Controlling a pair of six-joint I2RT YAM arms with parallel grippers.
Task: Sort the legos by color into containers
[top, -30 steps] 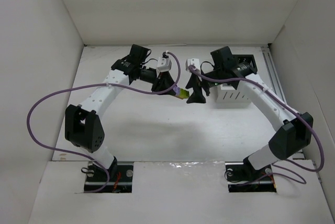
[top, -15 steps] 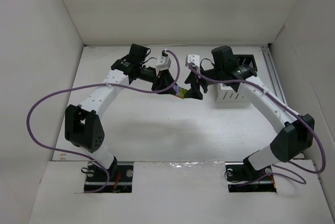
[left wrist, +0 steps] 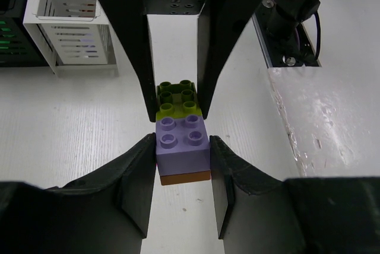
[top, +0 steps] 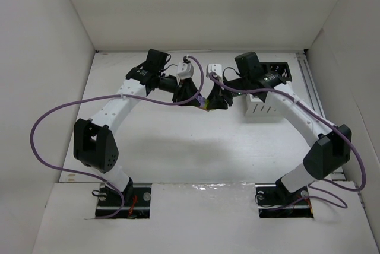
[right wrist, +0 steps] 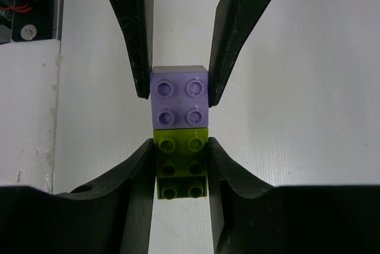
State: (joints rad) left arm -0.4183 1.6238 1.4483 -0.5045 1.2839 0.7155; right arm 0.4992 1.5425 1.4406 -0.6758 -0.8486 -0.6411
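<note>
A short lego stack hangs between both grippers above the table middle (top: 206,104). In the left wrist view, my left gripper (left wrist: 183,154) is shut on the purple brick (left wrist: 181,142), which has an orange layer under it. The lime bricks (left wrist: 177,98) beyond it sit between the right gripper's fingers. In the right wrist view, my right gripper (right wrist: 180,162) is shut on the lime bricks (right wrist: 180,166); the purple brick (right wrist: 179,98) adjoins them, held by the left fingers. The white bin (top: 261,107) and the black bin (top: 280,71) stand at the right; the white bin also shows in the left wrist view (left wrist: 71,19).
White walls enclose the table on the left, back and right. Purple cables loop from both arms. A metal rail (top: 307,82) runs along the right edge. The black bin (left wrist: 15,25) holds something green in the left wrist view.
My right gripper has moved left to the stack held by the left gripper and now grips its lime end. The left arm has barely moved.
</note>
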